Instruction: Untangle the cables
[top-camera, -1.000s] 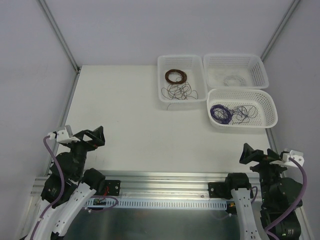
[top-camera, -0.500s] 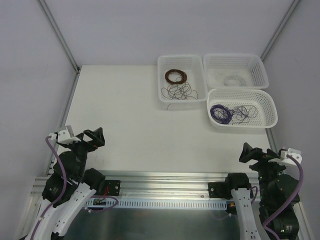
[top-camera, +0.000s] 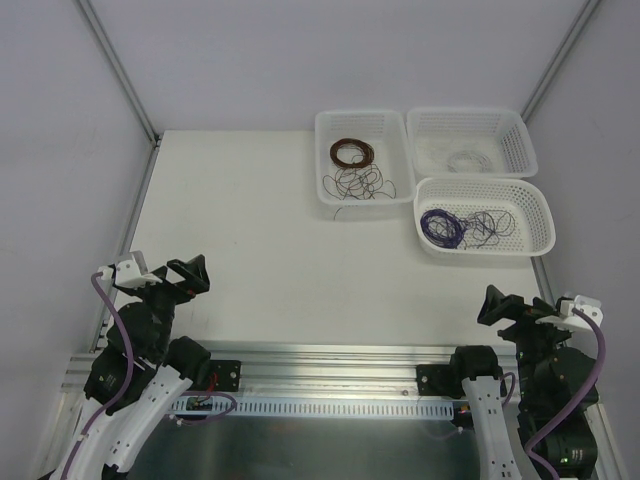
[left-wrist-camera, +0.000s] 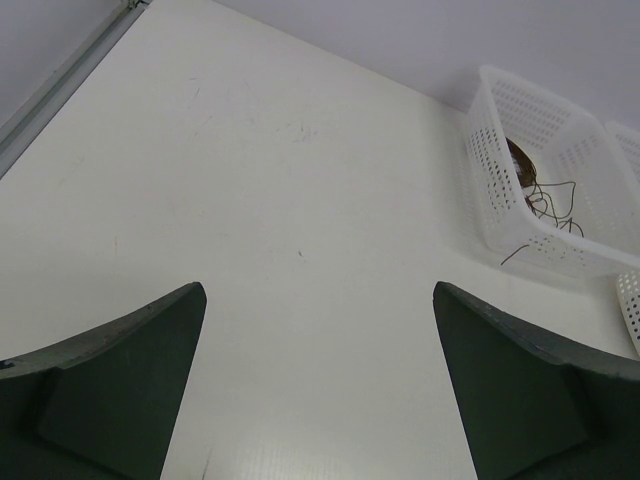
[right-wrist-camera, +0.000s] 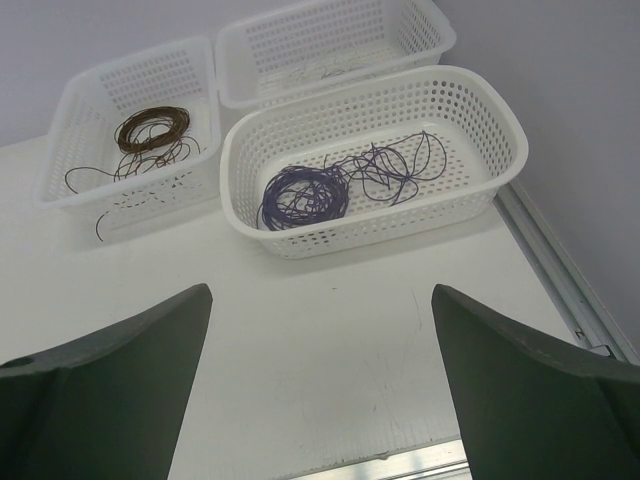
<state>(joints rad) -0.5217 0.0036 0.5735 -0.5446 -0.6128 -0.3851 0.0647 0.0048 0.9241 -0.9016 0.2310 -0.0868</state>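
Observation:
Loose dark cables (top-camera: 358, 184) lie in the left white basket (top-camera: 326, 130), beside a neat brown coil (top-camera: 352, 153). Loose purple cables (top-camera: 490, 226) lie in the near right basket (top-camera: 540, 215), beside a tidy purple coil (top-camera: 440, 227). The right wrist view shows the purple strands (right-wrist-camera: 395, 165) and the dark strands (right-wrist-camera: 150, 165). The left wrist view shows the dark strands (left-wrist-camera: 545, 200) hanging over the basket wall. My left gripper (top-camera: 195, 275) (left-wrist-camera: 318, 300) is open and empty over the near left table. My right gripper (top-camera: 492, 305) (right-wrist-camera: 320, 300) is open and empty, near the purple basket.
A third white basket (top-camera: 520, 135) at the back right holds a pale, faint coil (top-camera: 465, 158). Grey walls and metal frame rails (top-camera: 140, 200) bound the white table. An aluminium rail (top-camera: 330, 355) runs along the near edge between the arm bases.
Both arms sank slightly a second ago. Nothing has moved in the last half second, and the cables lie as before.

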